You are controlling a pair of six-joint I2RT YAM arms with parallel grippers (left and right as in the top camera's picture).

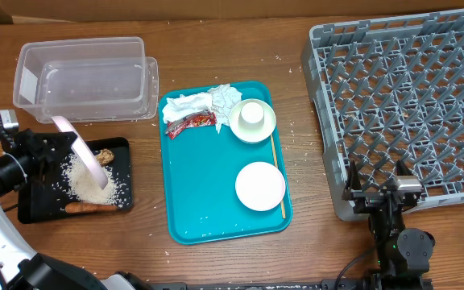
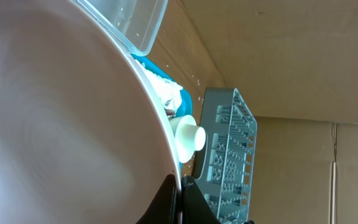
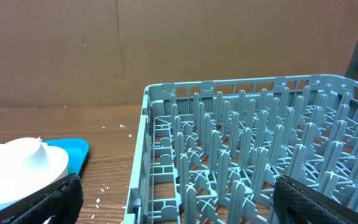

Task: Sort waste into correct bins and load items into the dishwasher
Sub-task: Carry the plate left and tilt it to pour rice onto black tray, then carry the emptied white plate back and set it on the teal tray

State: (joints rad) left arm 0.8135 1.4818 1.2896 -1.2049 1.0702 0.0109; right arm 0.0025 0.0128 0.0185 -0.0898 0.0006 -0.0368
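My left gripper (image 1: 67,151) is shut on the rim of a pale pink plate (image 1: 87,161) and holds it tilted steeply over the black tray (image 1: 32,208). White grains, a carrot (image 1: 91,208) and a brown lump (image 1: 104,155) lie in that tray. In the left wrist view the plate (image 2: 55,124) fills the left side, with my fingers (image 2: 180,200) pinching its edge. The teal tray (image 1: 208,209) holds crumpled napkins (image 1: 204,102), a red wrapper (image 1: 190,122), a cup (image 1: 252,113) on a saucer (image 1: 252,131), a white plate (image 1: 260,186) and a wooden stick (image 1: 278,173). My right gripper (image 1: 377,192) is open and empty at the front left corner of the grey rack (image 1: 409,105).
A clear plastic container (image 1: 87,76) stands at the back left, behind the black tray. White grains are scattered on the wooden table round the teal tray. In the right wrist view the rack (image 3: 241,143) lies straight ahead, with the cup on its saucer at the left.
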